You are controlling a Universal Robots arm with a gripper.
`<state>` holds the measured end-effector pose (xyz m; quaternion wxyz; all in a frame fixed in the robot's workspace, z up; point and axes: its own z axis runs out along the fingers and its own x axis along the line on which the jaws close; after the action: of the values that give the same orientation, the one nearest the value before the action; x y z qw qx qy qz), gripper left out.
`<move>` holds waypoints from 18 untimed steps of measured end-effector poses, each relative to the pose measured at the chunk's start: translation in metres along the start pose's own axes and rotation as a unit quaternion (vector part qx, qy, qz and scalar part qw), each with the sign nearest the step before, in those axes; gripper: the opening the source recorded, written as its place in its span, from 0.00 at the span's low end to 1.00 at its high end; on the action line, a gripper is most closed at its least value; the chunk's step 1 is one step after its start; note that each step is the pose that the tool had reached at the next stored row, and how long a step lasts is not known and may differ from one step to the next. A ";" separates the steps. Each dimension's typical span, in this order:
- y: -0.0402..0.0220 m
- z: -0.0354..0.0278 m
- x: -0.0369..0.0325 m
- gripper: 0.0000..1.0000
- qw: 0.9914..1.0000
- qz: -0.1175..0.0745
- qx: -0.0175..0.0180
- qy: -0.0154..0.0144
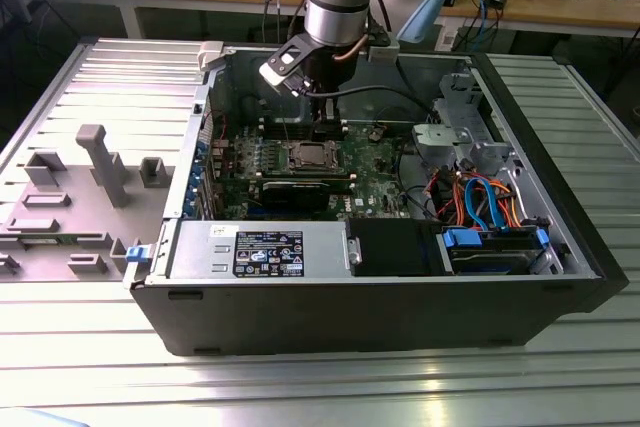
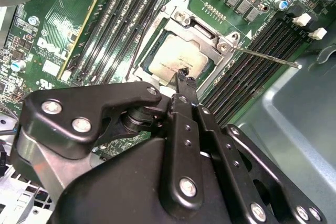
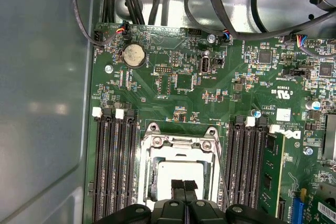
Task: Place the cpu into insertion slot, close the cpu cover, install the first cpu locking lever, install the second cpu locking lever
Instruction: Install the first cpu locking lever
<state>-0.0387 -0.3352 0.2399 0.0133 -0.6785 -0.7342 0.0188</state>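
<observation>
- On the exterior view's left, a grey tray of fixture blocks (image 1: 100, 162) lies on the ribbed metal surface (image 1: 300, 387), well apart from the work. I think it is there to keep parts ready.
- The open computer case (image 1: 360, 317) lies on its side, so the green motherboard (image 3: 173, 85) faces up and the arm can come in from above.
- In the middle of the board is the insertion slot (image 2: 181, 11). The cpu (image 2: 176, 59) sits inside it, with its silver-grey top level.
- The cpu cover (image 3: 181, 141) appears to be folded down around the chip, which shows through its window. I cannot tell whether it is fully pressed flat.
- The claw (image 2: 184, 77) hangs directly over the near edge of the chip. Its two fingers are pressed together and nothing is between them. It looks placed to push, not to grasp. Whether the tips touch the metal is hard to see.
- One locking lever (image 2: 265, 56), a thin rod, points away over the memory slots (image 2: 252, 40), so I judge that it is not hooked.
- A second thin wire (image 2: 137, 45) runs along the other side of the socket, and its state is unclear.
- The claw's body hides the near part of the socket in both wrist views.
- On the exterior view's right, coloured cables (image 1: 480, 197) lie beside the board.
</observation>
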 end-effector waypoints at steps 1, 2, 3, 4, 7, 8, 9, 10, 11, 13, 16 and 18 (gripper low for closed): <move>0.0000 0.0000 0.0000 0.11 1.000 -0.001 0.000 0.000; 0.0000 0.0000 0.0000 0.11 1.000 -0.002 0.000 0.000; 0.0000 0.0000 0.0000 0.11 1.000 -0.004 0.000 0.000; 0.0000 -0.0001 0.0000 0.11 1.000 -0.006 0.000 0.000; 0.0000 0.0000 0.0000 0.11 1.000 -0.016 0.000 -0.001; 0.0000 0.0000 0.0000 0.11 1.000 -0.020 0.000 -0.001; 0.0000 0.0000 0.0000 0.11 1.000 -0.023 0.000 -0.001; 0.0000 0.0000 0.0000 0.11 0.999 -0.032 0.000 -0.001; 0.0000 0.0000 0.0000 0.11 0.999 -0.035 0.000 -0.002; 0.0000 0.0000 0.0000 0.11 0.999 -0.041 0.000 -0.002; 0.0000 0.0000 0.0000 0.11 0.999 -0.051 0.000 -0.002; 0.0000 0.0000 0.0000 0.11 0.998 -0.057 0.000 -0.003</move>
<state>-0.0387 -0.3352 0.2399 0.0122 -0.6355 -0.7717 0.0195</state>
